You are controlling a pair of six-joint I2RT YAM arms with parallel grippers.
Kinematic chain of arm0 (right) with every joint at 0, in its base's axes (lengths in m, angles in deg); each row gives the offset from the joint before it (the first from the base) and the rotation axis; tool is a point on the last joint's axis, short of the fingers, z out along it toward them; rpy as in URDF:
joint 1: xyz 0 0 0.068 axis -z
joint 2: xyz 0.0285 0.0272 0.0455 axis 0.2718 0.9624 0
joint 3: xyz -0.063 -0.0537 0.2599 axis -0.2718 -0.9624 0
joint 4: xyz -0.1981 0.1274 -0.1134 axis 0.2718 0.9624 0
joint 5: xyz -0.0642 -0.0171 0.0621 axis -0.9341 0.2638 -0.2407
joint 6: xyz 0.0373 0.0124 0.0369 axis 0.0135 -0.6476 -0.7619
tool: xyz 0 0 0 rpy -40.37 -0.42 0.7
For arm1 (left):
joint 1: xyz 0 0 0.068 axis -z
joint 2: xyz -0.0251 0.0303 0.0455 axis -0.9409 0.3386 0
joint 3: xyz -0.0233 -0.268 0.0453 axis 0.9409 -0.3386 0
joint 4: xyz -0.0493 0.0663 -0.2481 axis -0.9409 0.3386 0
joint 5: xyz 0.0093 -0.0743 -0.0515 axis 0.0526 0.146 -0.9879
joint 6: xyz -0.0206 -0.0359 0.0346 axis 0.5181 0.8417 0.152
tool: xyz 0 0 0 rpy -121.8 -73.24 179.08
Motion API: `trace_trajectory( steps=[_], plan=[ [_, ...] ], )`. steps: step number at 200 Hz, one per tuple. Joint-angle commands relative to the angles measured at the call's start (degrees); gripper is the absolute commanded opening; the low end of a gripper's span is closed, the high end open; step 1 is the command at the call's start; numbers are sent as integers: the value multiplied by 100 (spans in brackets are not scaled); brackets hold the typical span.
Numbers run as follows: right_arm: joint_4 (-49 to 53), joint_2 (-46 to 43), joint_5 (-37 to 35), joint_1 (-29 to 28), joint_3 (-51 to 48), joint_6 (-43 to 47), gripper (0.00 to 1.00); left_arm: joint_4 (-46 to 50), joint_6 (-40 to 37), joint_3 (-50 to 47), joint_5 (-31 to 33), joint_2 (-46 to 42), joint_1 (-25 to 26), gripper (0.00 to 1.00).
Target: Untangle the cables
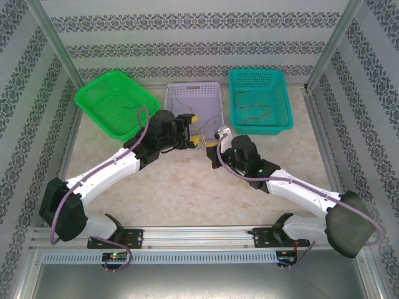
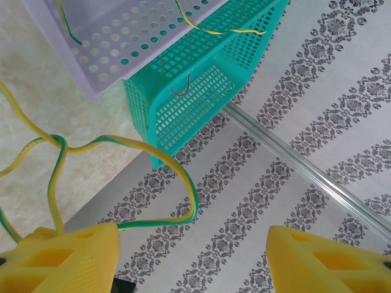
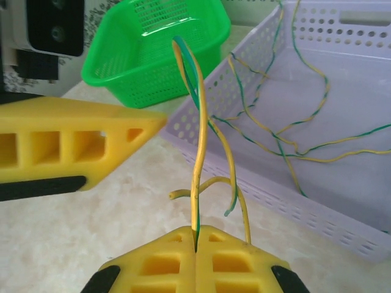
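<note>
Centrally, right hand (image 3: 195, 237) clamped on yellow-green cable (image 3: 198, 171), left hand (image 2: 194, 237) spread wide, lilac basket (image 3: 278, 196) just beyond

A robot lab cell: aluminium posts (image 1: 57, 43) rise at the table's (image 1: 187, 193) far corners, patterned wall panels (image 1: 199, 28) enclose it, and an aluminium mounting rail (image 1: 199, 237) runs along its near edge.

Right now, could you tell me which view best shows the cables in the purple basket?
Right wrist: the cables spread across the purple basket. Top external shows them faint, tiny; left wrist catches two strands near a corner.
</note>
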Motion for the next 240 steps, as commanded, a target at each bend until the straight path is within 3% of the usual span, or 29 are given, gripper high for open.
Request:
trace_trajectory(
  steps=[1,78,114,157,213,240],
  plan=[
    [-183,-73,801,26,165,-464,0,-595,1912,-195,205,135,66,64],
    [-188,-147,2260,428,276,-1385,0,-650,1688,-335,282,192,16,58],
    [24,-195,2607,436,323,-1484,0,-614,1503,-423,398,169,-136,44],
    [216,-400,2564,459,146,-1504,0,12,844,-285,481,-90,-493,35],
    [420,-300,2679,475,236,-1526,0,636,106,67,166,-80,-688,10],
    [1057,-155,2649,506,498,-1346,0,874,-297,185,-23,-115,-827,0]
  ],
)
